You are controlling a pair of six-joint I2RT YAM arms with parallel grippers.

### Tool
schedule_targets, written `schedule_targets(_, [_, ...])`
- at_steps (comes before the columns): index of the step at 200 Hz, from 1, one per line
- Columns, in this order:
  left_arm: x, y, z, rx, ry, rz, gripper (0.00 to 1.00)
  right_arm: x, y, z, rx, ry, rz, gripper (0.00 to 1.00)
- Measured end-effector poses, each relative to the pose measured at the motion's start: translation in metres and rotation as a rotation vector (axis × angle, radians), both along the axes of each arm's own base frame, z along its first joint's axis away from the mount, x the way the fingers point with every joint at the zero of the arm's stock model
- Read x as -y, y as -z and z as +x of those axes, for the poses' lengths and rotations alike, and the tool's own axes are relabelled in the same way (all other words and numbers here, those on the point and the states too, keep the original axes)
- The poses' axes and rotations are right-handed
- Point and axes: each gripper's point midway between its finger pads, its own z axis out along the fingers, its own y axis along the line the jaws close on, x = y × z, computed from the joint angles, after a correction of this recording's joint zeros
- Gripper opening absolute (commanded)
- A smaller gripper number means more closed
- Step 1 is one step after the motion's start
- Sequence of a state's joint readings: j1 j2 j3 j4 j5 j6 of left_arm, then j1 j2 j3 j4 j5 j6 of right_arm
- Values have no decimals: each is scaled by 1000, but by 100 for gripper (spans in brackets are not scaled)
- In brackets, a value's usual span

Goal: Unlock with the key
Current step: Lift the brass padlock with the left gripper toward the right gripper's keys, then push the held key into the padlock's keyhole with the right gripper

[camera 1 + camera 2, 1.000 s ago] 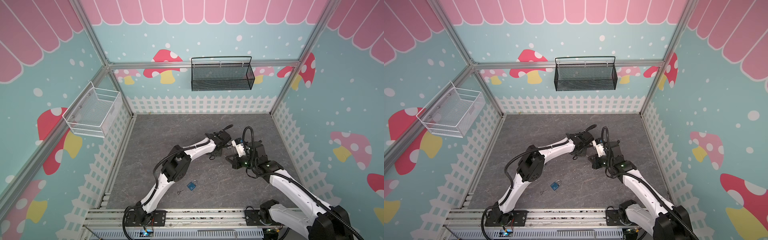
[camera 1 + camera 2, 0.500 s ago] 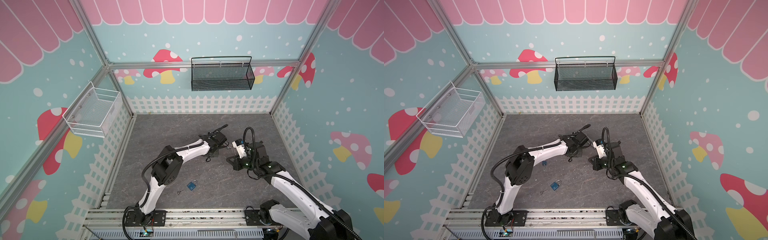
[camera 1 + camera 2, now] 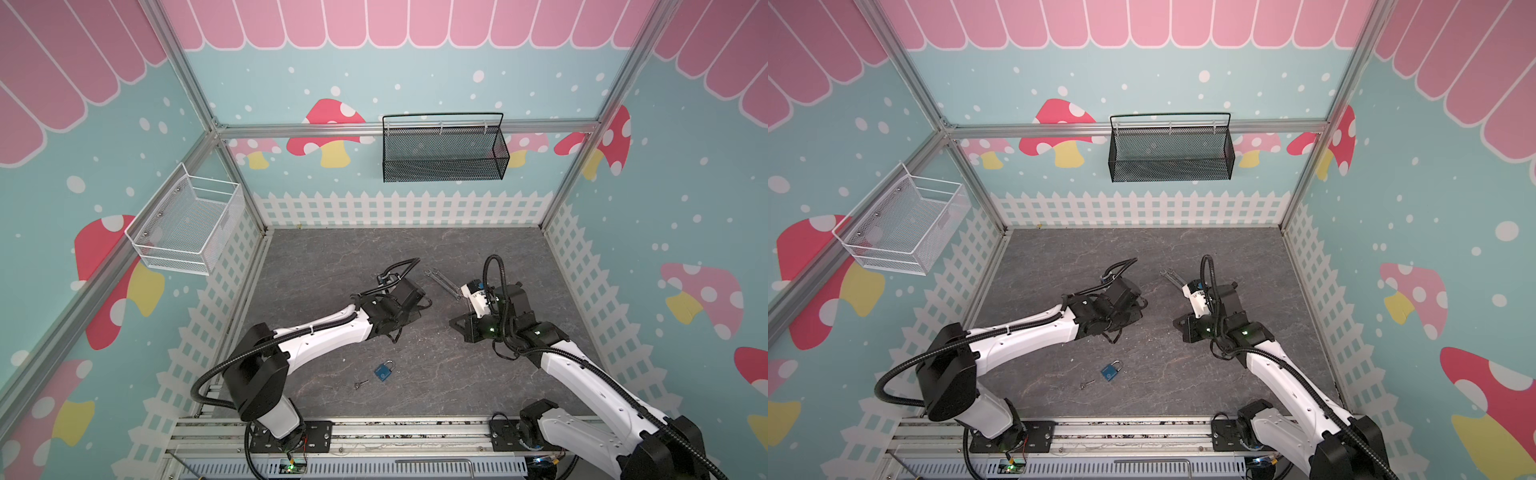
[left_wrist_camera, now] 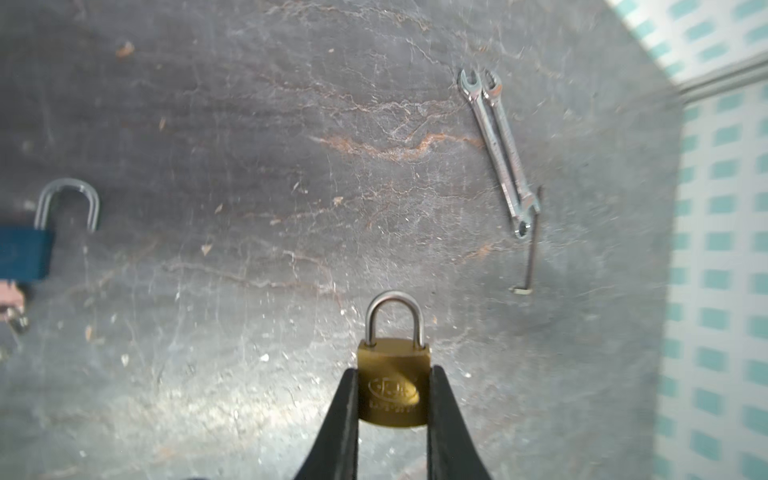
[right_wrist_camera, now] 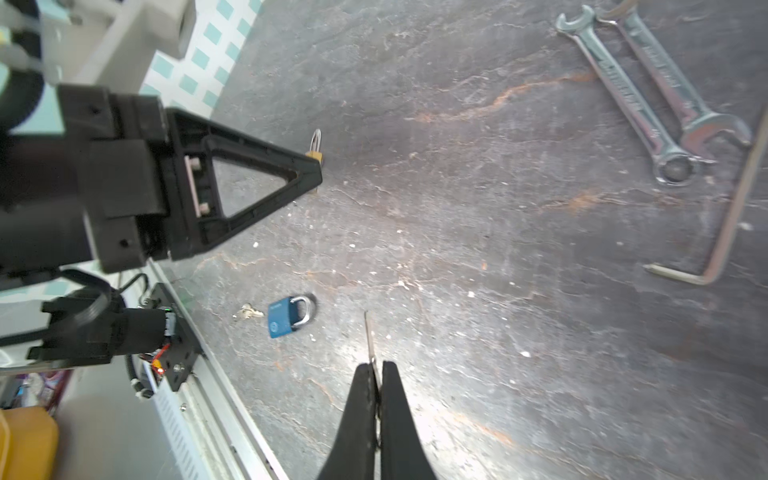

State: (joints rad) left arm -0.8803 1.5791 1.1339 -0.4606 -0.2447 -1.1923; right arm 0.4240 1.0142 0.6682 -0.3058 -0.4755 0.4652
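Blue padlock [image 3: 1111, 371] beside small key [image 3: 1087, 384]

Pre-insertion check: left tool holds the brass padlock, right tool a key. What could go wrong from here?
1. The key is pinched only at its end in the right tool, so it may pivot or slip on contact.
2. The left tool clamps the brass padlock low on its body; the keyhole is hidden, perhaps blocked.
3. A blue padlock and loose key lie on the table; the held key may not match.
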Motion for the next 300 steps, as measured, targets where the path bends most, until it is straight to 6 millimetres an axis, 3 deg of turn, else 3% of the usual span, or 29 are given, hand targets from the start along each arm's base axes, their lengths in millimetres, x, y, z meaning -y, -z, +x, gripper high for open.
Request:
schedule_targets(42, [6,-26,-13,26,-100,-184,0,-36,2,-17,-24,-49,69,0])
schedule_targets(70, [11,-31,-21,24,-130,-253,0,-58,4,-26,-46,-69,108,0])
schedule_targets(236, [16,-38,-25,70,-169,-278,0,-70,-16,-7,-41,68,248,0])
schedule_targets(300, [17,-40,-24,75,-170,-288,0,-76,-11,-6,-60,67,253,0])
